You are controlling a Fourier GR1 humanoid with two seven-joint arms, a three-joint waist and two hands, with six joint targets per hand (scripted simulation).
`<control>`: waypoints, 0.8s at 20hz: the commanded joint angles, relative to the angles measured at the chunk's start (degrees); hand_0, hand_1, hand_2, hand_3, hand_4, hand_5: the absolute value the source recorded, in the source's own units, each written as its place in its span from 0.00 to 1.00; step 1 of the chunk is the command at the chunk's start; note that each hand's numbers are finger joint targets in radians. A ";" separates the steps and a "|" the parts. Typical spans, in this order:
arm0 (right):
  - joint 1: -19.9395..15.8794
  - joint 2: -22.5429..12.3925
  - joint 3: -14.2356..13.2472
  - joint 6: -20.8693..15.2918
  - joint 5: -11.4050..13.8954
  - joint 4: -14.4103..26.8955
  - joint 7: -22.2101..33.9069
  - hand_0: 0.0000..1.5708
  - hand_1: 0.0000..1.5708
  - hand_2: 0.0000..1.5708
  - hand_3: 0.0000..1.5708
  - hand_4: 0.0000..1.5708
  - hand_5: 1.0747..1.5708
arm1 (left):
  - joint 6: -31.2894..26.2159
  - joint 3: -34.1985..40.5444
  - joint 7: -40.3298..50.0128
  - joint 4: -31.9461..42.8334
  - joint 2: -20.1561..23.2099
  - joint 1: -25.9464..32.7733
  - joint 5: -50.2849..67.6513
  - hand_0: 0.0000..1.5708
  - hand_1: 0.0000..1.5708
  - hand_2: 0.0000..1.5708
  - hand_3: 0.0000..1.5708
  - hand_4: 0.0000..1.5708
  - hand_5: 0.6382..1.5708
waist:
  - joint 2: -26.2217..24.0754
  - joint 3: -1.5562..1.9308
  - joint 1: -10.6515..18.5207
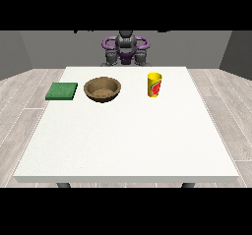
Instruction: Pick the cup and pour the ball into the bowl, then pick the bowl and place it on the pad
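A green pad (62,91) lies flat at the left of the white table (128,140). Just beside it sits a brown wooden bowl (102,89). Further right, well apart, a yellow cup (154,84) with a red mark stands upright. The ball is hidden. The robot's hands cannot be seen.

Three things are set in a row on the bench (128,140), all taken here relative to the bowl (102,89). A narrow bare strip is left between it and the green pad (62,91) toward the view's left. A wider gap (bare white surface) is left toward the yellow cup (154,84). Nearer the camera from the bowl, nothing is placed on the bench.
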 commanded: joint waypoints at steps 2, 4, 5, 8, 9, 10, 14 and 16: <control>-1.44 0.73 1.77 -3.50 -2.10 -10.87 16.67 0.00 0.00 0.00 0.00 0.55 0.92 | 2.56 1.13 11.31 -5.55 -0.19 -0.42 2.80 0.00 0.00 0.00 0.00 0.41 0.99 | -3.89 0.19 -2.25; -0.56 -1.11 -0.49 -1.99 -3.94 -15.15 15.51 0.00 0.00 0.00 0.00 0.52 0.91 | 4.90 -1.83 8.57 -7.62 -3.00 -0.20 -0.02 0.00 0.00 0.00 0.00 0.38 0.99 | 1.14 0.22 -2.04; -0.52 0.54 1.47 -3.25 -2.31 -16.39 14.52 0.00 0.00 0.00 0.00 0.52 0.94 | 6.25 0.52 10.56 -7.85 -1.50 -5.49 0.02 0.00 0.00 0.00 0.00 0.38 0.99 | 3.71 0.23 -3.16; -2.84 1.37 2.72 -4.28 0.04 -18.60 12.08 0.00 0.00 0.00 0.00 0.48 0.95 | 5.46 2.50 7.59 -6.31 -0.09 -9.23 0.25 0.00 0.00 0.00 0.00 0.35 0.98 | 9.77 0.22 -3.38; -1.26 1.08 -0.90 -4.05 -1.59 -17.37 8.92 0.00 0.00 0.00 0.00 0.48 0.96 | 4.86 -0.82 8.52 -9.03 -0.99 -7.80 -0.56 0.00 0.00 0.00 0.00 0.38 0.98 | 10.41 0.24 -1.28; -3.52 0.93 1.55 -3.23 -0.17 -17.10 8.79 0.00 0.00 0.00 0.00 0.48 0.96 | 5.76 1.76 4.12 -5.40 -0.20 -11.19 -1.79 0.00 0.00 0.00 0.00 0.38 0.98 | 13.36 0.23 -2.93; -9.55 0.66 -0.35 -1.52 -1.62 -13.92 2.03 0.00 0.00 0.00 0.00 0.46 0.96 | 6.10 2.38 -6.26 0.29 -1.24 -14.91 -3.53 0.00 0.00 0.00 0.00 0.37 0.97 | 24.04 0.22 -3.92; -9.60 2.33 -0.17 -1.72 -0.52 -10.82 -3.72 0.00 0.00 0.00 0.06 0.45 0.95 | 5.83 2.55 -9.79 1.55 -0.66 -16.61 -4.41 0.00 0.00 0.00 0.00 0.35 0.95 | 28.02 0.24 -3.16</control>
